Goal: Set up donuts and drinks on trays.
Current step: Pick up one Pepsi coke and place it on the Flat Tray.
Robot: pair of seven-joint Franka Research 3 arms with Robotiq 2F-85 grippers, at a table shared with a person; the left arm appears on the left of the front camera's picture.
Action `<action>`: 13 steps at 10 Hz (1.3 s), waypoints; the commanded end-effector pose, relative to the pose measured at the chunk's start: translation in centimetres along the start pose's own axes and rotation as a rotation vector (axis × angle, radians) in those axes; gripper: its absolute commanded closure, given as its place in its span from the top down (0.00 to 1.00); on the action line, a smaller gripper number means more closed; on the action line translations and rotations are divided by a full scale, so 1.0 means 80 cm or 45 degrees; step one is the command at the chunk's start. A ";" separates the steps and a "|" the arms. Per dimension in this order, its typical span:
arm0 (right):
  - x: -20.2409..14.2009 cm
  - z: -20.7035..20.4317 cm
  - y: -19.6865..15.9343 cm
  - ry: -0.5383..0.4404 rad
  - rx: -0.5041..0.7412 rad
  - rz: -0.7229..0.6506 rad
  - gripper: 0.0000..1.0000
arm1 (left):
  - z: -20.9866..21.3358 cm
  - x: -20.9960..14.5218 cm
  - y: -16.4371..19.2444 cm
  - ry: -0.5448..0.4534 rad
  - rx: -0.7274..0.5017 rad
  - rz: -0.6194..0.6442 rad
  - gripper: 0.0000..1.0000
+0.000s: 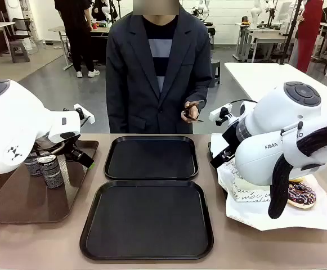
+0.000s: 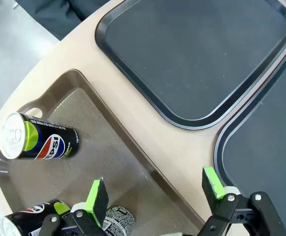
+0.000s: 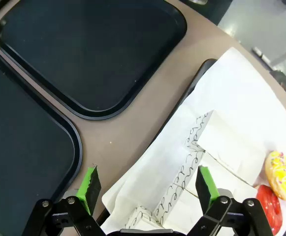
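We keep both sets of fingers spread and empty, the left gripper (image 2: 155, 189) above the Pepsi cans (image 2: 37, 142) on the brown tray (image 2: 108, 147) at lower left, the right gripper (image 3: 147, 184) above the white paper (image 3: 241, 98) with donuts (image 3: 282, 174) at lower right, seemingly poised to fill the 2 bare black trays (image 1: 152, 160) at centre.

Glossy grey floor (image 1: 50, 84) under bright even light; white rectangular worktable (image 1: 270, 76) at the right; more pale desks (image 1: 261, 35) farther back; smooth beige tabletop (image 1: 231, 247) in front.

Left arm (image 1: 17, 126), right arm (image 1: 276, 132), jaws open (both)
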State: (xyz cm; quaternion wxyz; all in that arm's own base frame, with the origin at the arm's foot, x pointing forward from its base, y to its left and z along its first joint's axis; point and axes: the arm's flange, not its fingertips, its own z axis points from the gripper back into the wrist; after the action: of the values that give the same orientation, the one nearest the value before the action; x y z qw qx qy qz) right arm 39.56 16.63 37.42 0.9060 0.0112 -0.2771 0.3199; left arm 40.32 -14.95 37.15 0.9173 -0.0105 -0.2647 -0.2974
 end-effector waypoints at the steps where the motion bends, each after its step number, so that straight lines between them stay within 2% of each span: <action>1: 0.000 0.000 0.000 0.000 0.000 0.000 1.00 | 0.000 0.000 0.000 0.000 0.000 0.000 1.00; 13: 0.000 0.000 0.000 0.000 0.000 0.000 1.00 | 0.000 0.000 0.000 0.000 0.000 0.000 1.00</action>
State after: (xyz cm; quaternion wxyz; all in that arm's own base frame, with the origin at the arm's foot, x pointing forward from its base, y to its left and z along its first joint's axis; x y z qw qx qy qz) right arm 39.56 16.63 37.42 0.9060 0.0112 -0.2771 0.3198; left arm 40.32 -14.95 37.15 0.9173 -0.0105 -0.2647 -0.2973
